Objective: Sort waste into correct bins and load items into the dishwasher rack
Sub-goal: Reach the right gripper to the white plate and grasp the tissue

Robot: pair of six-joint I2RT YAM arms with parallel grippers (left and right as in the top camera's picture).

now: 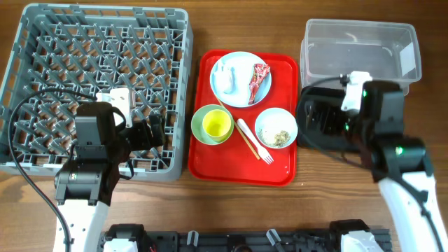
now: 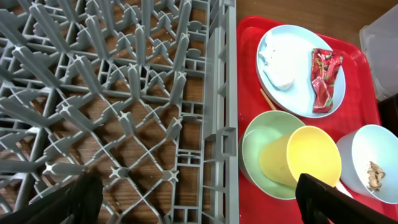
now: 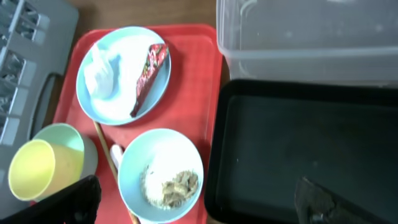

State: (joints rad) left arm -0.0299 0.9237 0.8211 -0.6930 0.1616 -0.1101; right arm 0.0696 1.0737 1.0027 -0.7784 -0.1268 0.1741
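Left hand hovers with its fingers spread wide and empty over the robot-side right part of the grey dishwasher rack. Just beside the rack on the desk, the red tray carries the pale blue plate with the crumpled white tissue and red wrapper, the yellow cup in the green bowl, the wooden chopstick, the white fork and the pale blue bowl of food scraps. Farther right, the right hand, fingers likewise apart and empty, hangs over the left end of the black tray, which sits against the clear tub.

Brown wood-grain tbl, warm tone, soft even light throughout
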